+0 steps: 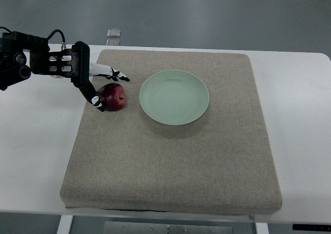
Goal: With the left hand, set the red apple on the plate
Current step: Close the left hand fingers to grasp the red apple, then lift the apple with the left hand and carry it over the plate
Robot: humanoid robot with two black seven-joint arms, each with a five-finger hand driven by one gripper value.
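While the left hand point(106, 87) has its fingers cupped around the red apple point(112, 97), which sits on the mat point(170, 161) just left of the empty plate point(174, 97), lifting and placing remain.

even bright overhead light, soft faint shadow under plate point(174, 97), sharp focus, no glare

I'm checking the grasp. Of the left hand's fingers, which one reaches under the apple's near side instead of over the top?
The black digit curling down the red apple's left and near edge. The white-and-black fingers stretch above its far side.
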